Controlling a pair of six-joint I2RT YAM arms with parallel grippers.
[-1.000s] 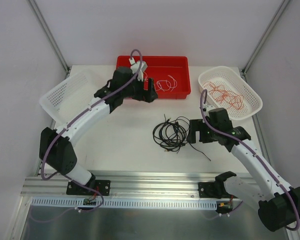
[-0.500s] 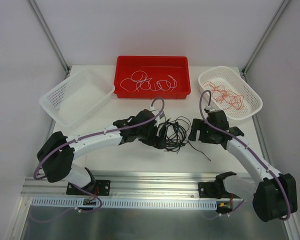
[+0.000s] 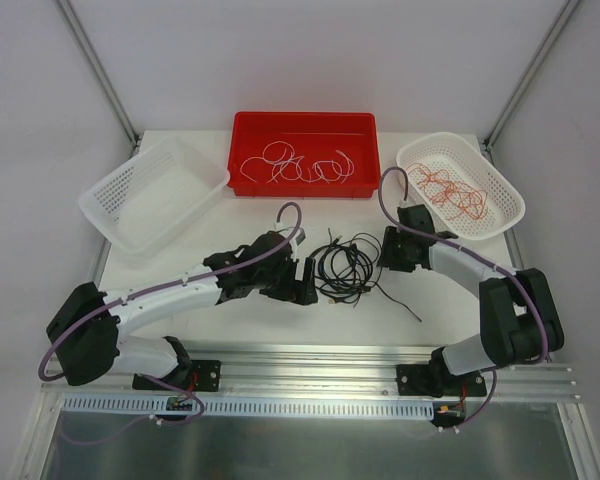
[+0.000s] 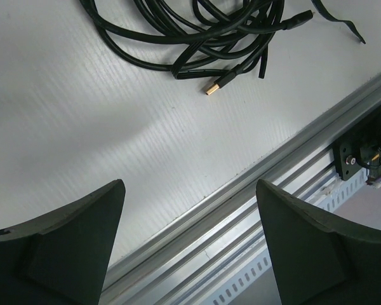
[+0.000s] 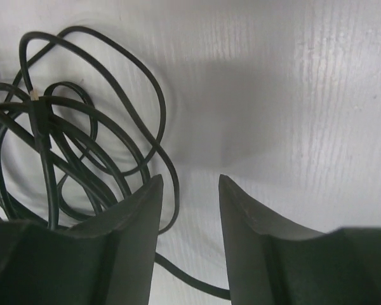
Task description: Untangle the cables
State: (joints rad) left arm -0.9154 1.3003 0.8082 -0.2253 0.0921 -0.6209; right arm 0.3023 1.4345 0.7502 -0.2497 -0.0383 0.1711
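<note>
Scanning top view: I see the black cables [image 3: 345, 268] bunched between both arms. The white cables [image 3: 298, 168] lie in the red bin [image 3: 305, 122], and the red-orange cables [image 3: 450, 190] in the white basket [image 3: 500, 215].
Bearing: the bundle lies just right of the left gripper [image 3: 306, 284] and left of the right gripper [image 3: 388, 255], which sits at its edge. I judge the right one nearer.
Axis: the coil is roughly round, and one loose tail [image 3: 405, 308] trails toward the near right.
Left wrist view: the fingers are spread wide with nothing between them. The bundle is ahead of the tips, its gold plug tip [image 4: 211, 89] nearest.
Right wrist view: the fingers are parted narrowly and grip nothing. The loops crowd the left finger [image 5: 124, 216], and one strand crosses under the gap.
Change: half a second ago the left gripper overlapped the bundle's left edge; now it stands just clear. The right gripper has dropped and narrowed, and its arm has folded back.
</note>
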